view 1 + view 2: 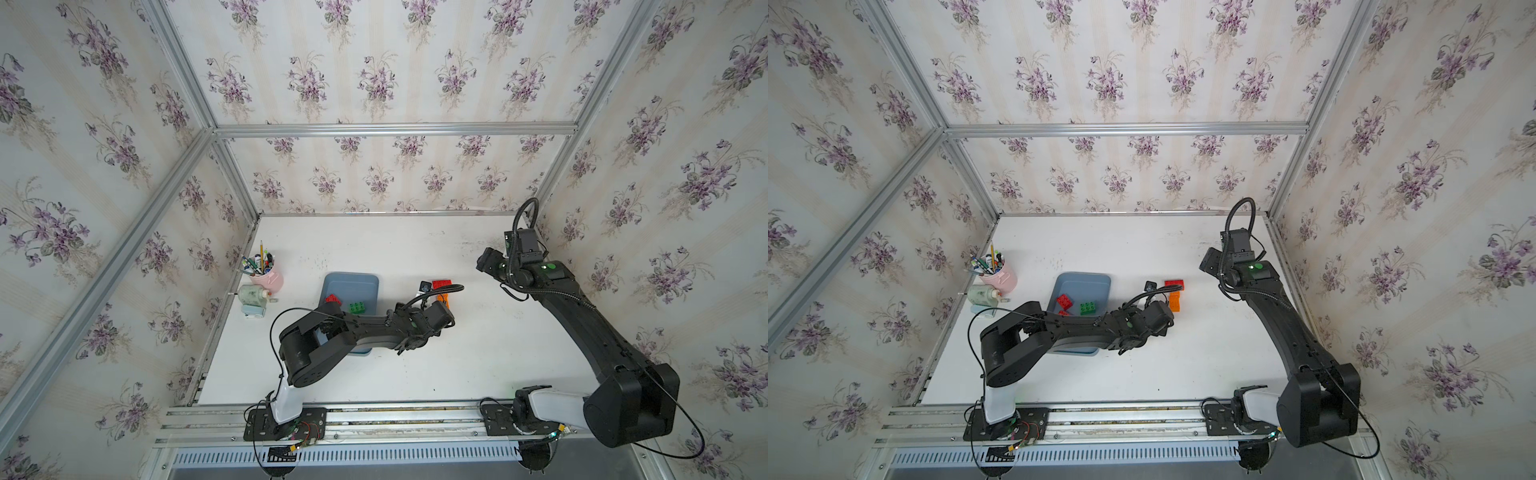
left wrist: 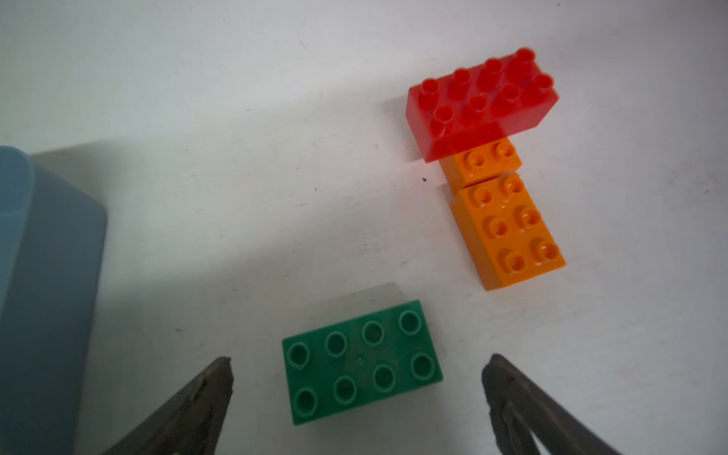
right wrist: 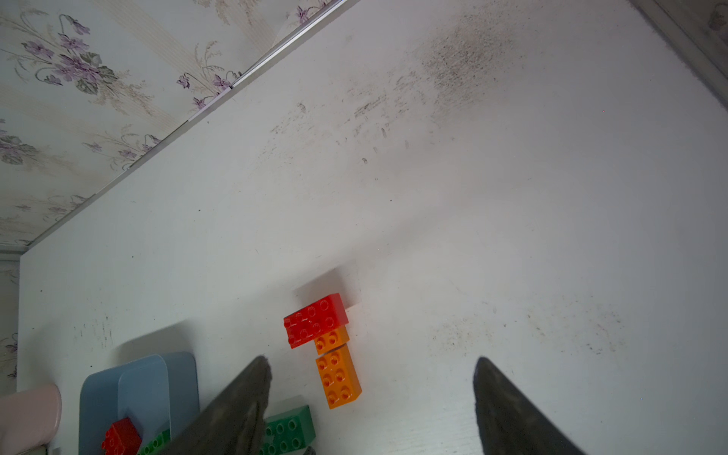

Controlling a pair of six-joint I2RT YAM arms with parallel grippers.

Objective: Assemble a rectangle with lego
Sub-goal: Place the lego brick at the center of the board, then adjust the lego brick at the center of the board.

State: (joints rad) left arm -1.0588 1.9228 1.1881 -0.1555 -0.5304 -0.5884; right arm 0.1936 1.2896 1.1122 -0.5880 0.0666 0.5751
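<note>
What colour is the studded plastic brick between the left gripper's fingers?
Green: the eight-stud plastic brick shows best in the left wrist view.

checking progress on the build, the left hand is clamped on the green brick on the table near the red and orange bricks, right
No: the left wrist view shows the left hand open, its fingers clear of the green brick on both sides. The brick does lie on the table near the red brick and orange bricks.
</note>
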